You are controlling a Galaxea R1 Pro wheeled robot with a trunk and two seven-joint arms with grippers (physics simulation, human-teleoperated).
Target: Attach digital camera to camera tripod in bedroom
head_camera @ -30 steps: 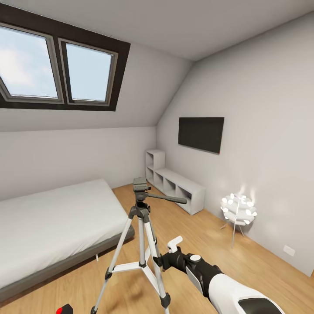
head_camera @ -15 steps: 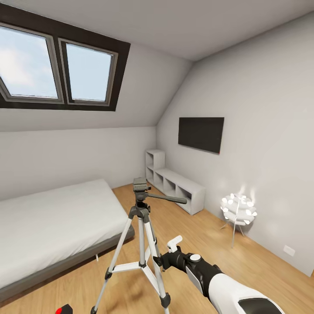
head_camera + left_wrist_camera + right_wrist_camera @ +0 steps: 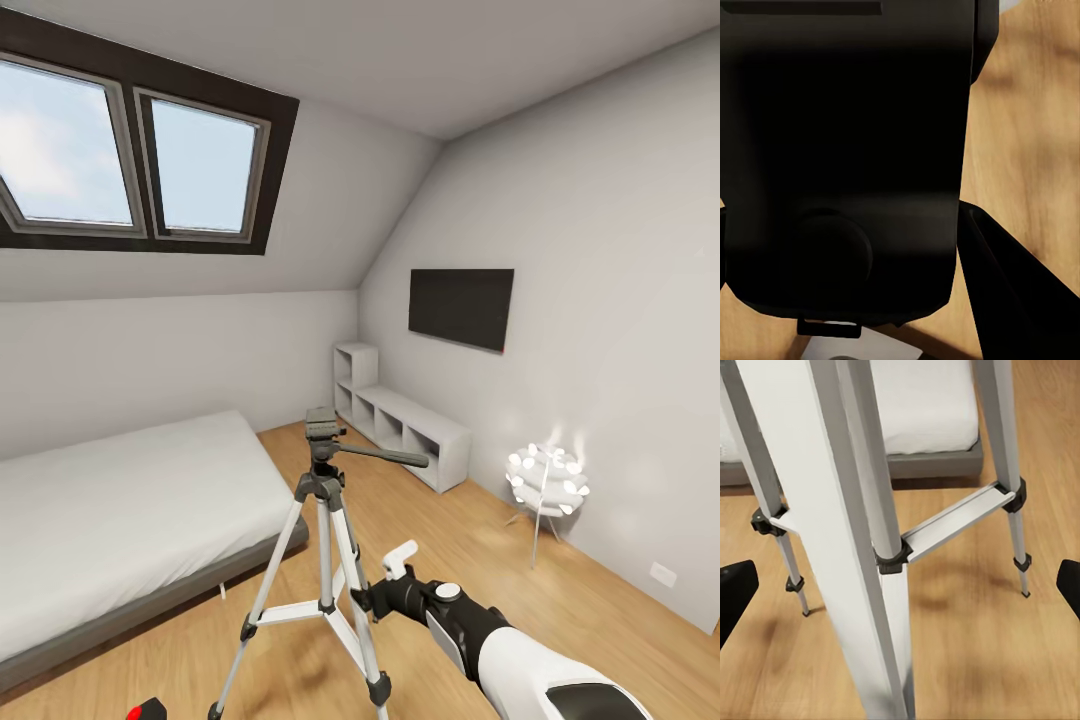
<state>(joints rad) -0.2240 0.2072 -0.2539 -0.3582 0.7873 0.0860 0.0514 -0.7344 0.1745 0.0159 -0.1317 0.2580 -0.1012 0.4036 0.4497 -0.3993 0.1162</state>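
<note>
The camera tripod [image 3: 325,500] stands on the wood floor in the middle of the bedroom, its black pan head [image 3: 321,425] bare and its handle pointing right. My right gripper [image 3: 378,585] is open beside a silver leg low on the stand. In the right wrist view that leg [image 3: 855,532] lies between the widely spread fingertips [image 3: 735,592]. The digital camera [image 3: 148,711] peeks in at the bottom edge, its red dot showing. Its black body [image 3: 847,150] sits close against the left wrist view, and the left gripper is shut on it.
A low grey bed [image 3: 120,520] lies left of the tripod. A white shelf unit [image 3: 405,425] and a dark wall screen [image 3: 461,307] are at the far right, with a lit white floor lamp [image 3: 546,480] by the right wall. Bare wood floor [image 3: 450,540] stretches between them.
</note>
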